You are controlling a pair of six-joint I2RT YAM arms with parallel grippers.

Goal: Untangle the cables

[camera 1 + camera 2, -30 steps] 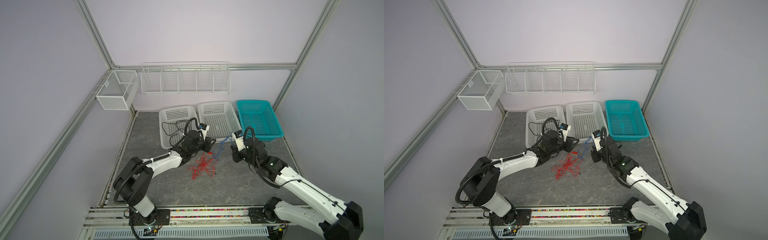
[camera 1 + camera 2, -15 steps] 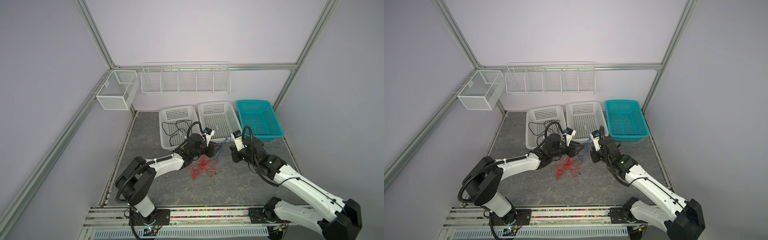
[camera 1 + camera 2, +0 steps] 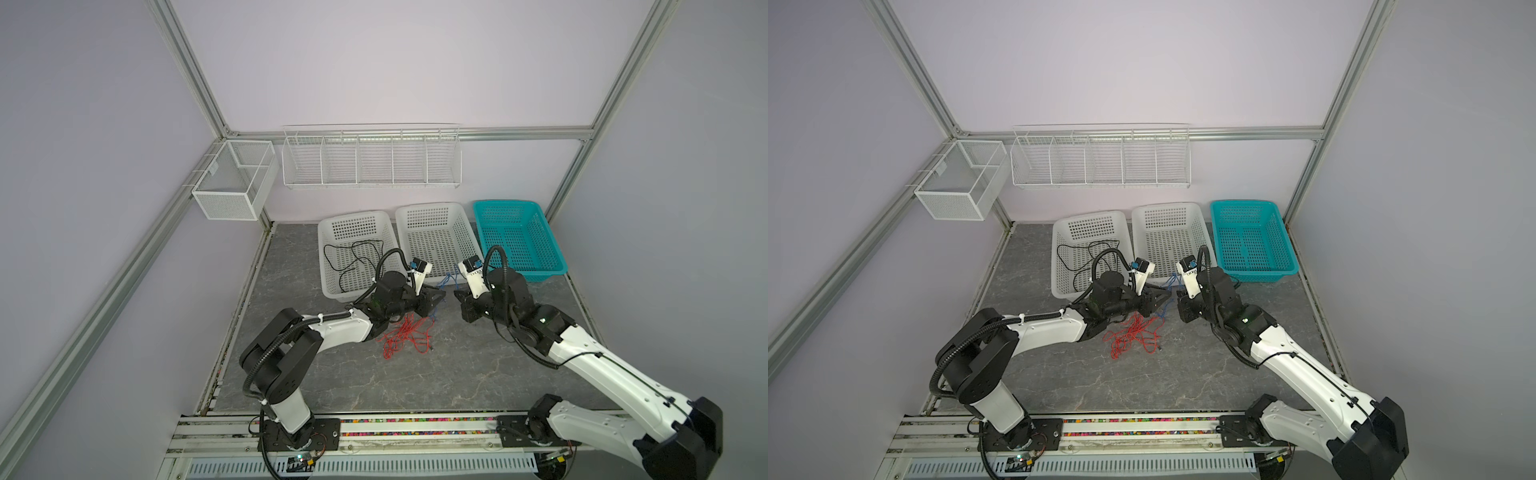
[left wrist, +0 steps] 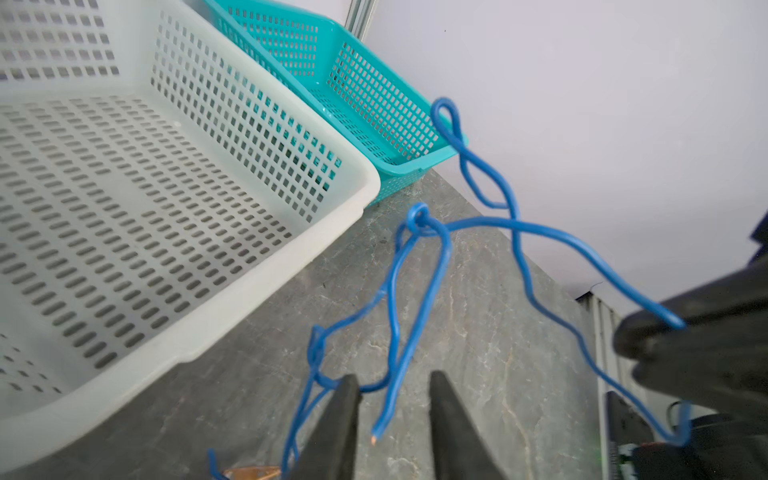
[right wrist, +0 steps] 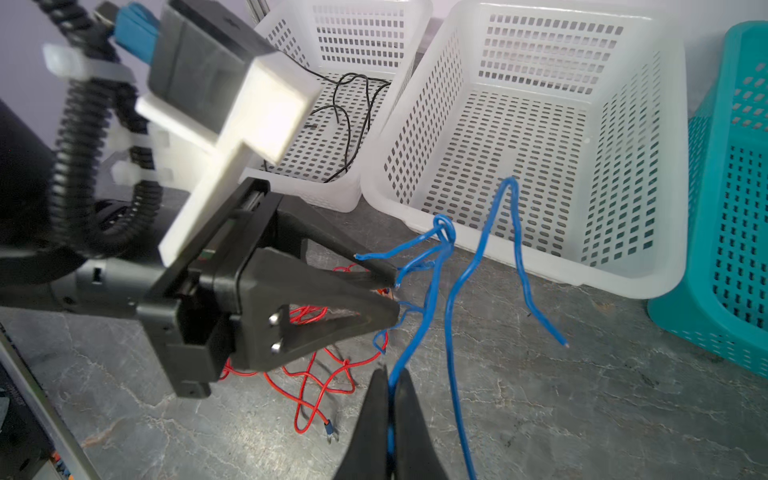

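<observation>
The task is judged partly done. A black cable (image 3: 353, 259) lies alone in the left white basket (image 3: 353, 216), apart from the others, so it is taken as separated. Nothing is seen in the middle white basket (image 3: 432, 206) or the teal basket (image 3: 509, 203).

The blue cable (image 4: 478, 224) is held up off the grey tabletop (image 3: 457, 365) between the two arms, in front of the middle white basket. One strand is pinched by the right gripper (image 5: 391, 372), whose jaws are clamped tight on it. The left gripper (image 4: 392, 374) is set with its jaws narrowly apart. A loose end of the blue cable hangs between them, and no pinch on it is seen. Twisted loops are visible along the blue cable, with a tight knot (image 4: 417, 216) where several strands meet, so it is not yet freed of its own tangles.

The red cable (image 3: 405, 338) is left in a loose bunch on the tabletop, just beside the left gripper. A low blue strand is seen close to that bunch in the right wrist view. Whether the two are hooked together cannot be told.

By this reading, three things are left. The blue knots are to be worked open, blue is to be cleared from red, and the red bunch is to be straightened.
</observation>
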